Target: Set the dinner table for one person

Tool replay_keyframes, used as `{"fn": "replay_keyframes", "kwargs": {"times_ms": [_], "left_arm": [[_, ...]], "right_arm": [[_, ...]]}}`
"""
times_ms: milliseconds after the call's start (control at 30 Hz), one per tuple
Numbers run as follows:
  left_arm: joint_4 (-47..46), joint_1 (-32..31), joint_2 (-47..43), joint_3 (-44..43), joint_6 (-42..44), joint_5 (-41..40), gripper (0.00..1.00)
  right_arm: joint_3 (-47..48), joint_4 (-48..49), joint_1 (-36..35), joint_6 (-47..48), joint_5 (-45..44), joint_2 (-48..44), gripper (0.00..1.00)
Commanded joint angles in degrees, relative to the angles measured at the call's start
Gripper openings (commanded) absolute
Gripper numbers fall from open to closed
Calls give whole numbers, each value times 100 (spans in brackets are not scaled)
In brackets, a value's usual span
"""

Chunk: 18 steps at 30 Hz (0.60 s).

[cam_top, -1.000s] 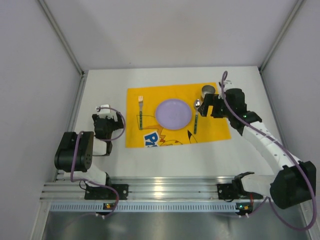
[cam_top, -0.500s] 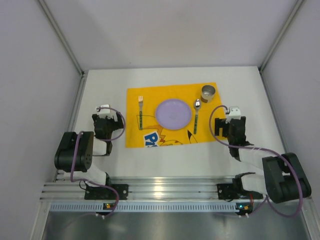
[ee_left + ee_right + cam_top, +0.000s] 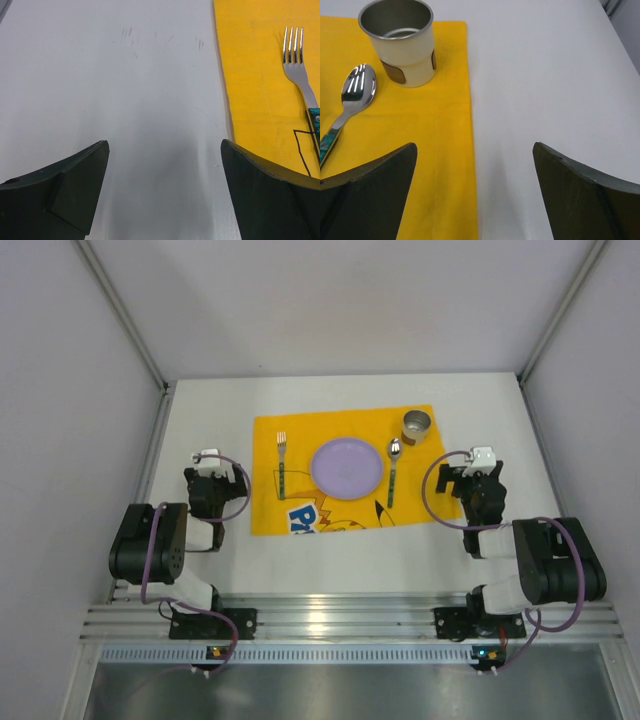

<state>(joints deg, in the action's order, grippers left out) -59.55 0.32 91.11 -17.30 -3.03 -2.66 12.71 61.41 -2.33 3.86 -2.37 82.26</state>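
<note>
The white dinner table carries a yellow printed mat. On the mat lie a lilac plate, a fork to its left, a spoon to its right and a metal cup at the far right corner. My left gripper is open and empty, left of the mat; the fork shows ahead of it. My right gripper is open and empty at the mat's right edge; the cup and spoon lie ahead of it.
Grey walls close in the table on three sides. A metal rail holding the arm bases runs along the near edge. Bare white table lies right of the mat.
My right arm has moved to the right and down, to the mat's right edge. The cup stays on the mat. The left arm has not moved.
</note>
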Motion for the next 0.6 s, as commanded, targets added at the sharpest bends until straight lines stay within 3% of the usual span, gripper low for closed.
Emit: {"fn": "replay_keyframes", "kwargs": {"times_ms": [0,567], "left_arm": [[-408,-14,-76,-63,21,-7,98],[-461,-14,-67,-45,30,-16,98]], "right_arm": [[21,706,22,54,334,-8,100],[-40,890,4,89,325,36,100]]}}
